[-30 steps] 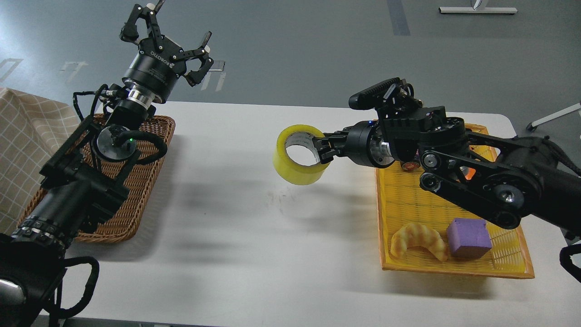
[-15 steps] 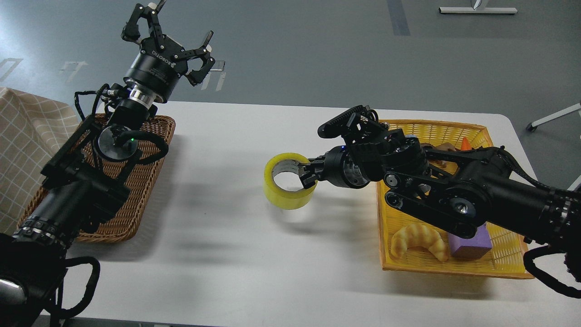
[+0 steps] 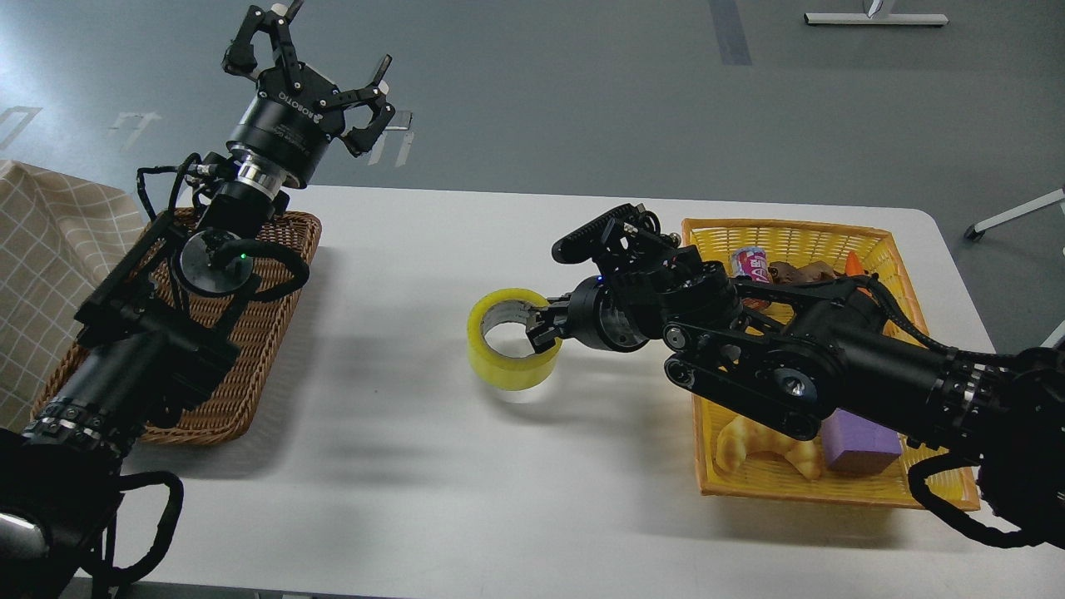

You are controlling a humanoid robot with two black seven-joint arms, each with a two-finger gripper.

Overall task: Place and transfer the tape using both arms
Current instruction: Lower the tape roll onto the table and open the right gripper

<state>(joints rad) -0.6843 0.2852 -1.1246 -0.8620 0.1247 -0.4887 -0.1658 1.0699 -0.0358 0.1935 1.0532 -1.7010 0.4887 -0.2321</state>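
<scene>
A white table stands on a grey floor. The right gripper pinches the wall of the tape, one finger inside the core; the roll sits low at the table's middle (contact unclear). The left gripper hangs spread, well apart, above a brown wicker basket. Behind the right gripper lies a yellow basket.

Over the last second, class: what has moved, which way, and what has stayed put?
The right gripper, shut on the tape, carried it left and down to just above the table, or onto it; no release yet. The left gripper stayed raised and open. Both baskets kept their places.
</scene>
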